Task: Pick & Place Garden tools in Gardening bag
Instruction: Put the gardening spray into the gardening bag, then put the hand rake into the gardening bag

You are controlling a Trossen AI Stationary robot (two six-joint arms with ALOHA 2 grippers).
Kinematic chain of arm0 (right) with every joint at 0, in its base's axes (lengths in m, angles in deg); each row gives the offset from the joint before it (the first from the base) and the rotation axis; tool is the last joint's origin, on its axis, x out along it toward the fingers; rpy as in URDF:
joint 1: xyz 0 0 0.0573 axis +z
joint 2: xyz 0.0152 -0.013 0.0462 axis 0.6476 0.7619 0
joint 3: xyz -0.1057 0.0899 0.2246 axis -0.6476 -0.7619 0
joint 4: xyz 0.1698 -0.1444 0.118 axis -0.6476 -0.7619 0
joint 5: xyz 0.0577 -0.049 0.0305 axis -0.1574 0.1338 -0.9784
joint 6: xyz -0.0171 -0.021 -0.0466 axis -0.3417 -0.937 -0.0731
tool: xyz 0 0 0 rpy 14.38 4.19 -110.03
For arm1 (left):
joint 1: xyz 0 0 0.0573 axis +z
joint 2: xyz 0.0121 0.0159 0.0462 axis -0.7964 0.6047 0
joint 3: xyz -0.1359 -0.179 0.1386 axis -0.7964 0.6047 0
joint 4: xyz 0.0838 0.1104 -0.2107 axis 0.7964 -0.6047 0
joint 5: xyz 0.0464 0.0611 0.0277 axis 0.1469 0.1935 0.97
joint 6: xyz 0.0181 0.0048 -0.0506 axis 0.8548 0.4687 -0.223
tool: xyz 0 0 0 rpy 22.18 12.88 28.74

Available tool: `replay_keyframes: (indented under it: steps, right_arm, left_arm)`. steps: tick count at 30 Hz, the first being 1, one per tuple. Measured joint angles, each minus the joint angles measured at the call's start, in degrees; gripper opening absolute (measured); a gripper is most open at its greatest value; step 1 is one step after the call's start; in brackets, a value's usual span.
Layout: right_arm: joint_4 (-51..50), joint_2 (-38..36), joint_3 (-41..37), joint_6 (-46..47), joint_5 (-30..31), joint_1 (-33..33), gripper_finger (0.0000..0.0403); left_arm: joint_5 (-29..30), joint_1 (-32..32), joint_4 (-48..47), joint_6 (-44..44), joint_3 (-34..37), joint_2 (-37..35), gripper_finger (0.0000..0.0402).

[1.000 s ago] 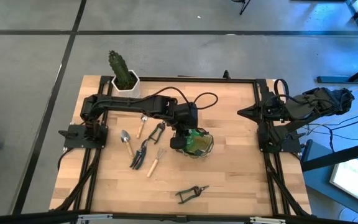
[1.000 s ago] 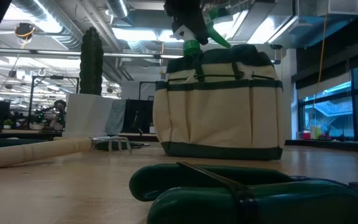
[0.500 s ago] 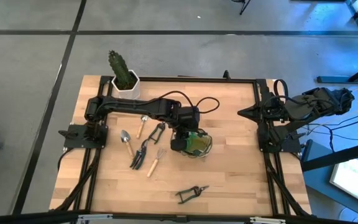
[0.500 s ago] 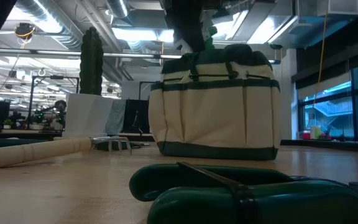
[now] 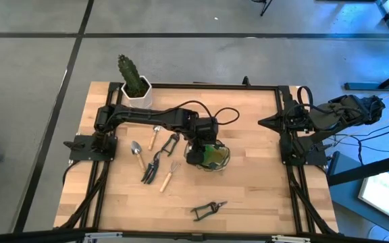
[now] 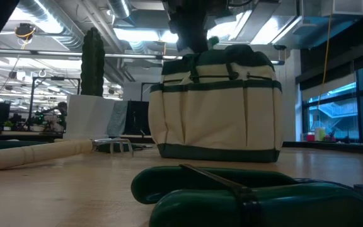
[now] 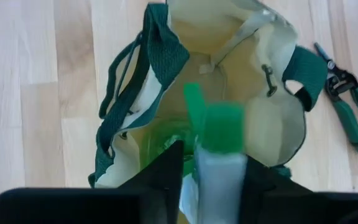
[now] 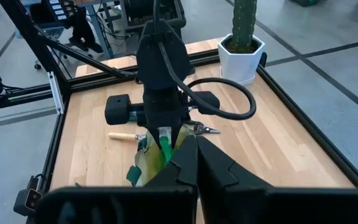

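The gardening bag (image 5: 216, 159) stands upright on the table's middle, tan with green trim, mouth open; it also shows in the low view (image 6: 216, 107) and the left wrist view (image 7: 160, 56). My left gripper (image 7: 213, 163) hangs over the bag's mouth (image 5: 201, 152), opening to let go of the green spray bottle (image 7: 221, 127), whose head just tops the bag's rim in the low view (image 6: 213, 41). A trowel (image 5: 137, 151), dark shears (image 5: 152, 167) and fork (image 5: 169, 174) lie left of the bag. Pruning shears (image 5: 208, 210) lie near the front edge. My right gripper (image 8: 191, 163) is shut and waits at the table's right edge (image 5: 265, 121). My left gripper is opening to let go of the spray bottle, its two fingers still around the pale part just under the green head (image 7: 219, 182). The fingers come from above, pointing down. The bottle hangs upright, its lower part inside the bag's mouth; whether it rests on the bag's bottom is hidden.
A cactus in a white pot (image 5: 134, 81) stands at the far left corner. Two more small tools (image 5: 171, 142) (image 5: 154, 135) lie left of the bag. Green shears handles (image 6: 232, 195) fill the low view's foreground. Bare wood lies right of the bag.
My left gripper has gone down with the spray bottle, which has sunk into the bag until only its head shows above the rim. The bag has shifted a little toward the table's left edge.
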Motion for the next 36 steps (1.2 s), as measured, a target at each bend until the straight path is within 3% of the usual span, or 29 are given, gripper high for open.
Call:
replay_keyframes:
  steps: [9, 15, 26, 36]
  right_arm:
    - [-0.5, 0.0, 0.0, 0.1, 0.8, 0.0, 0.0]
    - [-0.6, 0.0, 0.0, 0.5, 3.0, 0.0, 0.0]
    - [-3.3, 0.6, 0.0, -0.4, -2.2, 0.0, 0.0]
    - [2.5, 4.3, 0.0, 2.3, -2.6, -1.5, 0.0012]
  left_arm:
    - [1.0, 0.0, -0.3, -3.7, -4.9, -0.2, 0.0185]
    - [1.1, 0.0, -0.6, -5.3, -10.6, -0.3, 0.0211]
    - [5.7, 0.2, -1.9, -8.5, -19.4, -2.4, 0.0198]
    - [7.9, 0.2, -5.8, -5.8, -20.0, -7.5, 0.0173]
